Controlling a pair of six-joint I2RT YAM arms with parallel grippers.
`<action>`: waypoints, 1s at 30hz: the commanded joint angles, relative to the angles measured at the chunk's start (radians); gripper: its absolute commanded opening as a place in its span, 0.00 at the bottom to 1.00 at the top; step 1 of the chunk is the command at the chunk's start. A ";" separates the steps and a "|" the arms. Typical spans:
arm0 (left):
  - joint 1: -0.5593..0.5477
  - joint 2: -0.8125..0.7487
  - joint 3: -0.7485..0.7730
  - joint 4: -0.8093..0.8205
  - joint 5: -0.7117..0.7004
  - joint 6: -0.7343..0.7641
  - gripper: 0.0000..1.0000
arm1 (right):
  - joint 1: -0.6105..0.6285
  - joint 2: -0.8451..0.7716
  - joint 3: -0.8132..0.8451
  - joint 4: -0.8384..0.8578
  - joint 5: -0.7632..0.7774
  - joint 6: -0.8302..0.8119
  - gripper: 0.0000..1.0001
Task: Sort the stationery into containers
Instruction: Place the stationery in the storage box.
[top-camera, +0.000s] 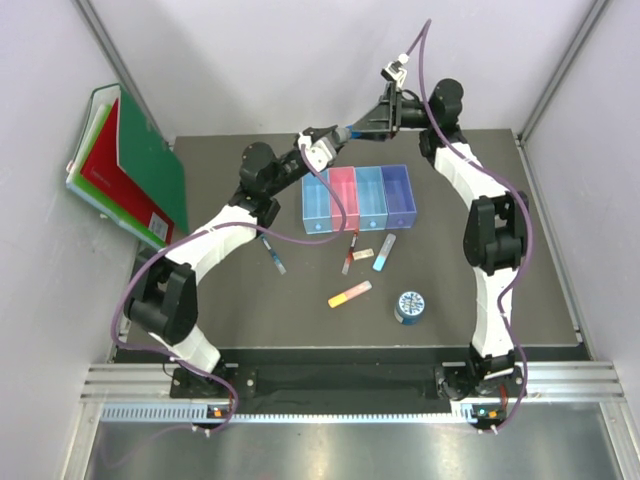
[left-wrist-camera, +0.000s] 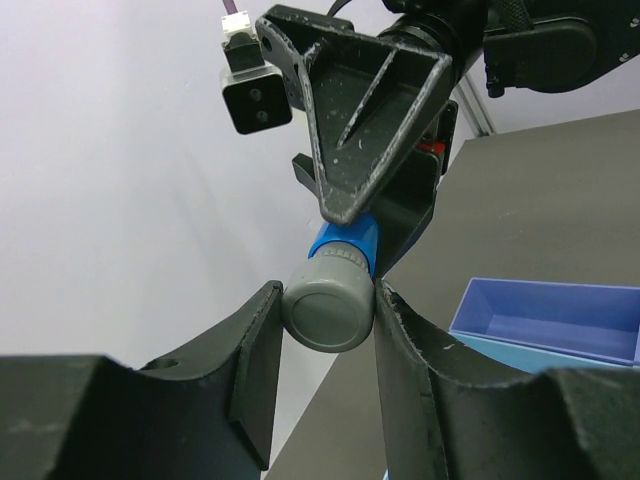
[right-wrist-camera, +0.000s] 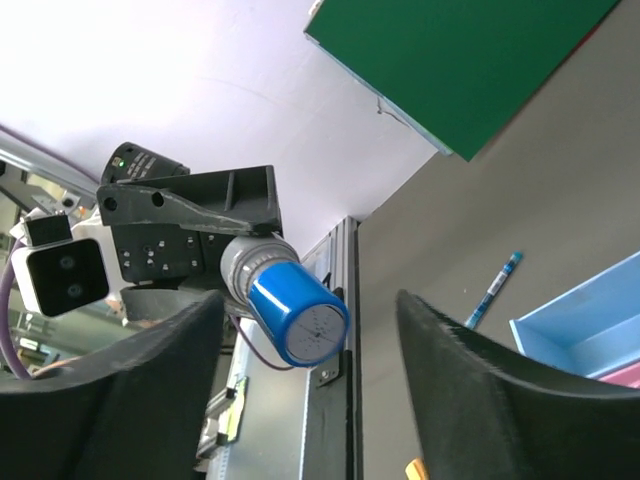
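Top external view has all four joined translucent plastic bins (top-camera: 357, 198) looking bare, so I'd say the sorting has hardly begun. Loose on the dark desk (top-camera: 230, 310) in front of them lie the blue pen (top-camera: 273, 255), red-black pen (top-camera: 350, 252), beige eraser (top-camera: 366, 252), light-blue stick (top-camera: 385, 252), yellow-pink stick (top-camera: 349, 294) and round blue tin (top-camera: 410, 306). Up behind the bins, the left hand (left-wrist-camera: 326, 297) grips the grey-capped blue bottle (left-wrist-camera: 340, 250) by its cap, while the right hand (right-wrist-camera: 310, 300) stands wide around its base, not touching. All seven items seem left to place.

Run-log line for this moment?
stage: mid-air handover | left end effector: clamps grey-capped blue bottle by cap | right end effector: open around its base
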 joint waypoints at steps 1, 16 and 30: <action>-0.002 -0.002 -0.009 0.103 0.000 -0.012 0.00 | 0.022 -0.060 0.010 0.052 -0.023 0.003 0.60; -0.002 -0.005 -0.034 0.109 0.020 0.017 0.00 | 0.016 -0.068 0.040 0.033 -0.033 -0.009 0.57; -0.001 0.012 -0.031 0.111 0.018 0.031 0.00 | 0.006 -0.077 0.065 0.023 -0.032 -0.009 0.38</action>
